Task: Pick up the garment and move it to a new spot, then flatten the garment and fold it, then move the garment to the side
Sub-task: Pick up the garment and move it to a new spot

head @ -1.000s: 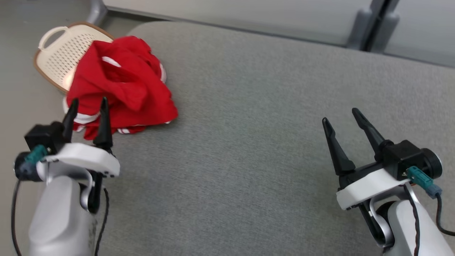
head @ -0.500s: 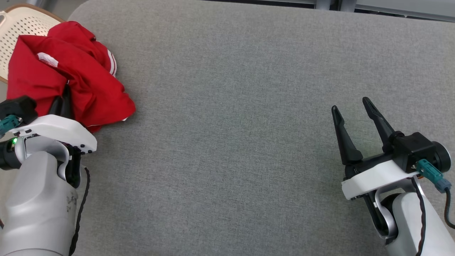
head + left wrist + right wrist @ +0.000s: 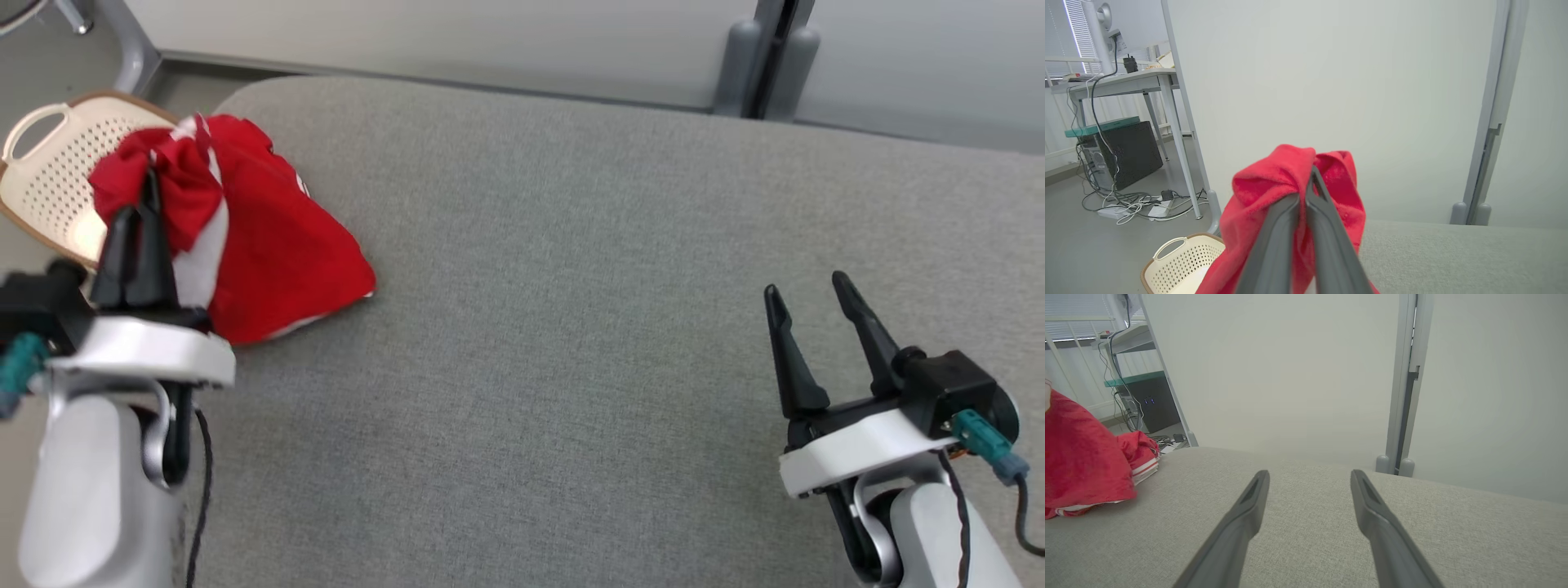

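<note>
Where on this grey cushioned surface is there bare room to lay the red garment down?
The middle of the grey cushioned surface, between the red garment and the open right claw, is bare. The far left corner is crowded: the left claw grips the garment beside the cream perforated basket.

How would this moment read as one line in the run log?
step: pickup | left gripper: shut on red garment | right gripper: open, empty | red garment: partly on grey surface, by cream basket

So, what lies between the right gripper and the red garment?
Bare grey cushion, with nothing on it, as the head view shows; the right gripper and red garment stand well apart.
</note>
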